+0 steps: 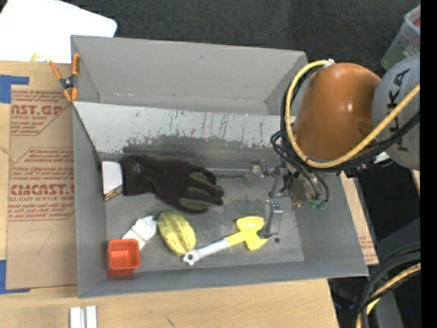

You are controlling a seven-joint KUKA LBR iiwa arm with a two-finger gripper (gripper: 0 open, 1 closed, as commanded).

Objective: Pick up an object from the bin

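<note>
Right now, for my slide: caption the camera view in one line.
Gripper low in the grey bin, close by a yellow white-handled scoop; a black glove lies nearby.

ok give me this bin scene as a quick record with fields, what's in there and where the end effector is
bin: grey metal, open top
yellow scoop: front right of the floor, white handle pointing left
end effector: low in the bin's right part, at the right edge of the scoop's head
black glove: left centre, lying flat
yellow-green oval thing: front, left of the scoop's handle
red block: front left corner
white crumpled piece: between the block and the oval thing
held: cannot tell
</note>
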